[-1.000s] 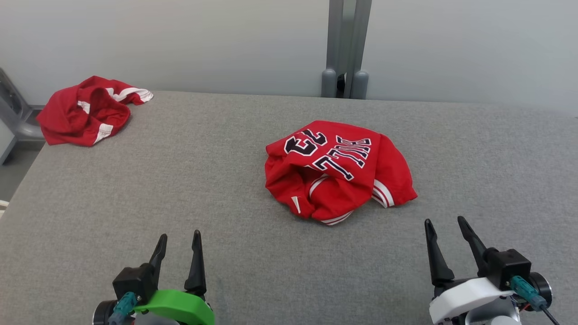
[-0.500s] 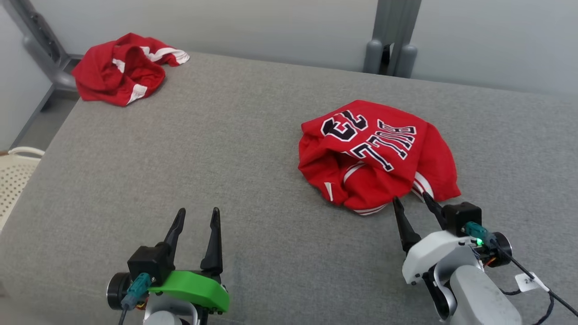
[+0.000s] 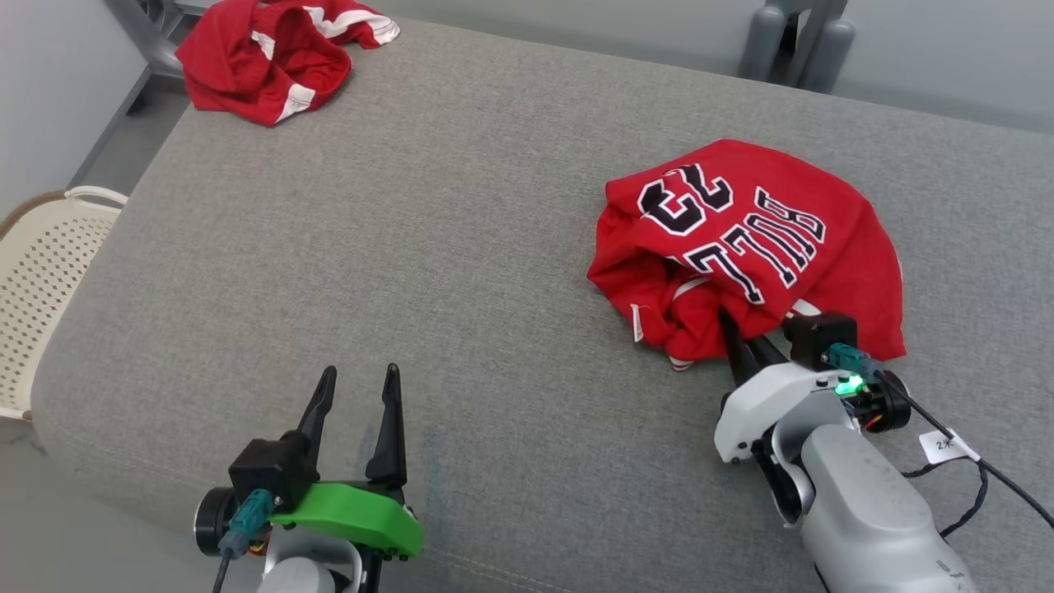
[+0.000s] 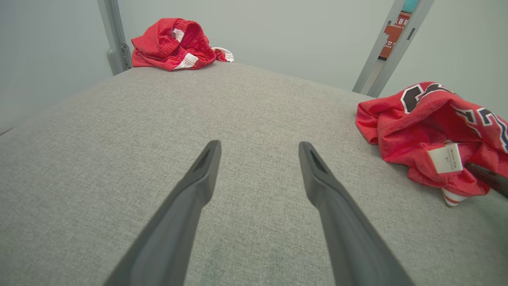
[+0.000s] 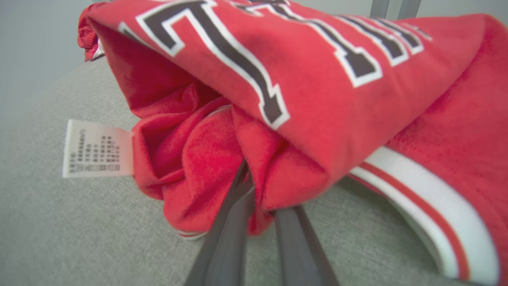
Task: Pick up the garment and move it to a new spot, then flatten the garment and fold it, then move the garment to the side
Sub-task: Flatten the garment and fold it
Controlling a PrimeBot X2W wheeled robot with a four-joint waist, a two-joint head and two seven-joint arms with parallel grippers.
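Observation:
The garment (image 3: pixel 757 239) is a crumpled red jersey with dark white-edged letters and numbers, lying right of centre on the grey padded table (image 3: pixel 412 206). My right gripper (image 3: pixel 741 333) is at its near edge, fingers drawn together on a fold of red fabric. In the right wrist view the two fingers (image 5: pixel 230 222) pinch that fold of the garment (image 5: pixel 317 79) beside a white care label (image 5: pixel 97 149). My left gripper (image 3: pixel 360 371) is open over bare table at the near left, far from the garment (image 4: pixel 420 131), with nothing between its fingers (image 4: pixel 190 198).
A second red garment with white trim (image 3: pixel 272 49) lies bunched at the table's far left corner. A cream perforated basket (image 3: pixel 41 272) stands off the table's left edge. Grey posts (image 3: pixel 795 41) rise behind the far edge.
My right gripper went forward to the garment's near edge and shut on a fold of it. The head camera tilted and shifted. The left gripper stayed open in place.

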